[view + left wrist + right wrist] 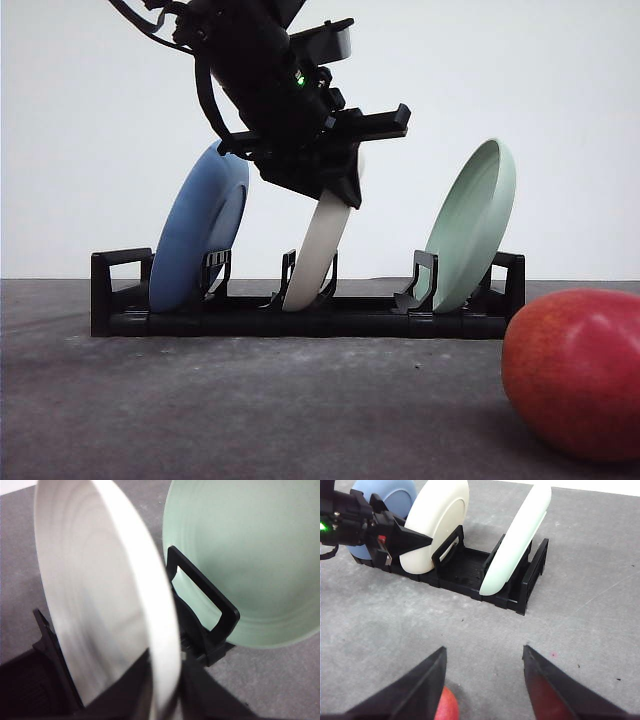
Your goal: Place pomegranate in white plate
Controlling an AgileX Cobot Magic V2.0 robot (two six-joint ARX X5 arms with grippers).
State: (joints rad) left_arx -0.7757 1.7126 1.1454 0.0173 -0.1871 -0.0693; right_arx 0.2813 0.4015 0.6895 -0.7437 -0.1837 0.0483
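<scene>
A: Where do we find the white plate (318, 245)?

B: Standing on edge in the middle slot of the black rack (300, 320), between the blue plate (197, 228) and the pale green plate (470, 222). Our left hand (335, 185) sits over its upper rim and covers the top third in the front view.

A: Is that hand clenched on it?

B: From the left wrist we see the rim of the plate running down between the 2 dark fingers (210, 700), which sit tight to either face, so we read it as gripping the plate. The fingertips themselves are blurred and cut off at the frame edge.

A: And the pomegranate (578, 372)?

B: On the grey table (250, 410), well apart from the left hand and nearer the camera than the rack. The front view crops its right side. From the right wrist just a red sliver (447, 706) shows beside 1 finger of our right hand (482, 667).

A: That hand's state?

B: About half open, nothing between the fingers, with bare table showing through the gap and the rack beyond.
</scene>
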